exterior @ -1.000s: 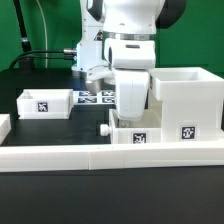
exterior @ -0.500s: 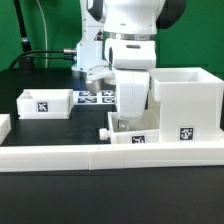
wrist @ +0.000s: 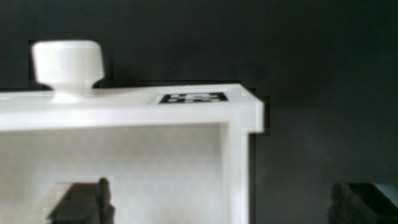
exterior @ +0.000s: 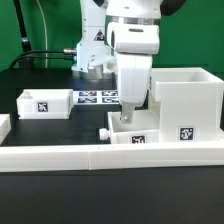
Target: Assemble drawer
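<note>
One small drawer tray (exterior: pixel 133 136) with its knob (exterior: pixel 103 131) lies against the front rail, just to the exterior view's left of the large white casing (exterior: pixel 186 100). My gripper (exterior: pixel 128 117) hangs just above this tray, open and holding nothing. In the wrist view the tray (wrist: pixel 125 150) shows its knob (wrist: pixel 68 68) and a tag (wrist: pixel 194 98). Its side wall lies between my spread fingers (wrist: pixel 80 203), and the gripper (wrist: pixel 222 203) touches nothing. A second tray (exterior: pixel 45 102) sits apart at the exterior view's left.
A long low white rail (exterior: pixel 60 156) runs along the front of the black table. The marker board (exterior: pixel 97 97) lies flat behind the gripper. Cables and a green backdrop are at the far left.
The arm has risen a little and tilted toward the exterior view's right over the tray. The tray and the large white casing have shifted slightly toward the front rail.
</note>
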Available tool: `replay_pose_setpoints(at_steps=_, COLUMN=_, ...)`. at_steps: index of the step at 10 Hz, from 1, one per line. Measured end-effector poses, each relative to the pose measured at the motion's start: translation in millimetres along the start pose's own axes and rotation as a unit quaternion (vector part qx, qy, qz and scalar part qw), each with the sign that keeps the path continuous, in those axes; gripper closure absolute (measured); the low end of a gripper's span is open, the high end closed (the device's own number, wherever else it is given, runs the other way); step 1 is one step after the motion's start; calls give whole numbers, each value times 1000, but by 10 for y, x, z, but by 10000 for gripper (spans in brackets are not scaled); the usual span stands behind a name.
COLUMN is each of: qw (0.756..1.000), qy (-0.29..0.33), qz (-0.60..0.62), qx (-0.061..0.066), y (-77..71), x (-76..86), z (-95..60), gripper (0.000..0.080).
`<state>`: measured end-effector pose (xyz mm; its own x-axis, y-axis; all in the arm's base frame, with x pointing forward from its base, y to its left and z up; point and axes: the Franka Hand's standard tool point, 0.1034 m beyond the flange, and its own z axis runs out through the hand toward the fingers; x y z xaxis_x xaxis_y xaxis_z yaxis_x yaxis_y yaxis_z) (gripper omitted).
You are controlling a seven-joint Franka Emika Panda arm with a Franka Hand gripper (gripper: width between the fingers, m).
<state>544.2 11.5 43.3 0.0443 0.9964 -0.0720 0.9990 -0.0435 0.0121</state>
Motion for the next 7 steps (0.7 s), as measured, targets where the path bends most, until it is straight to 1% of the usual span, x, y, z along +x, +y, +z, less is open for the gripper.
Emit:
replay_pose_setpoints(at_steps=1, qw=1000, qy=-2, qz=-1, qx=0, y=17, x=-58, z=-69, gripper=158)
replay_pose_setpoints(at_steps=2, qw=1000, qy=-3, qz=2, qx=-3, y=41, x=-150, z=-136, gripper=152)
replay_pose_setpoints(at_steps=3, qw=1000, qy=-5, qz=0, qx=-3, y=51, x=-252, z=-163, gripper=152)
replay_pose_setpoints(at_steps=5, qw=1000, qy=-7, qz=-11, qx=2, y=50, x=-540, z=-118, gripper=150)
replay_pose_setpoints(at_steps=6, qw=1000, qy=-7, qz=-9, qx=6, y=33, x=-628, z=-66, gripper=150)
replay_pose_setpoints(at_steps=7, qw=1000, qy=-7, qz=-5, qx=6, y=33, x=-615, z=-65, gripper=150)
